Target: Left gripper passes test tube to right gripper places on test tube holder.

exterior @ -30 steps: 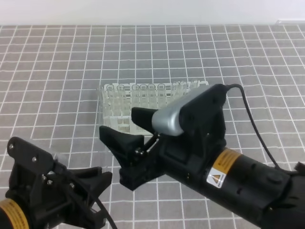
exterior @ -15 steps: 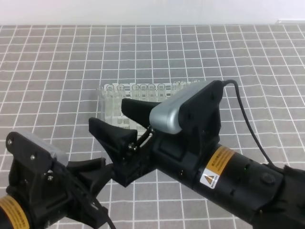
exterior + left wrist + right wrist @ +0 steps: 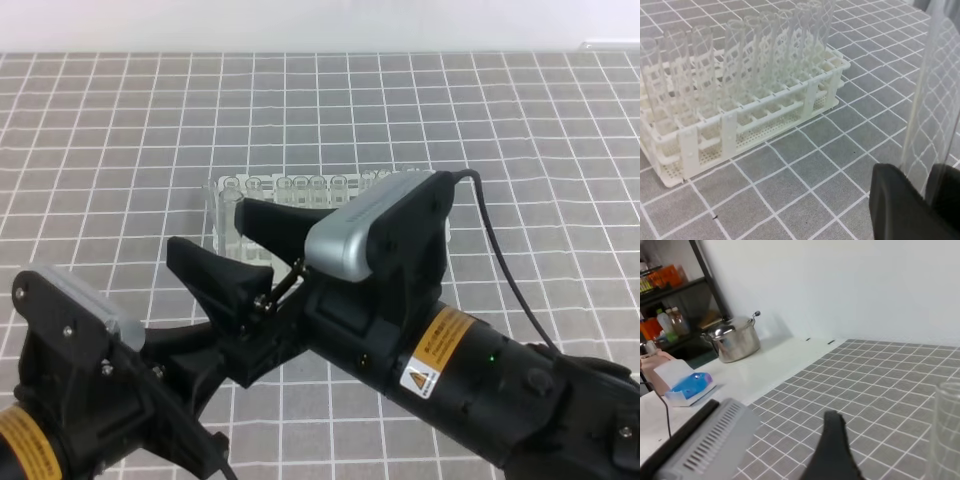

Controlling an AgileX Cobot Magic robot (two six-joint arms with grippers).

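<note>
In the left wrist view, my left gripper (image 3: pixel 918 176) is shut on the test tube (image 3: pixel 935 100), a clear tube standing upright between two black fingers (image 3: pixel 895 205) at the lower right. The test tube holder (image 3: pixel 740 125) is a white lattice rack holding several clear tubes, left of and beyond the held tube. From the high view, my right gripper (image 3: pixel 207 224) stands open, its fingers spread wide in front of the test tube holder (image 3: pixel 232 243) and just above the left gripper (image 3: pixel 185 350). The right wrist view has one black finger (image 3: pixel 832 450) and the test tube (image 3: pixel 945 430) at its right edge.
A grey checked mat (image 3: pixel 120 130) covers the table. The right arm's bulky wrist (image 3: pixel 430 330) and black cable (image 3: pixel 500 260) cross the middle. Beyond the mat are a steel pot (image 3: pixel 735 340), a blue-and-white box (image 3: pixel 690 387) and a dark shelf (image 3: pixel 670 290).
The right gripper has slid left and slightly up, still open, closing in over the left gripper. The left arm has risen, and its grey camera block has come into view.
</note>
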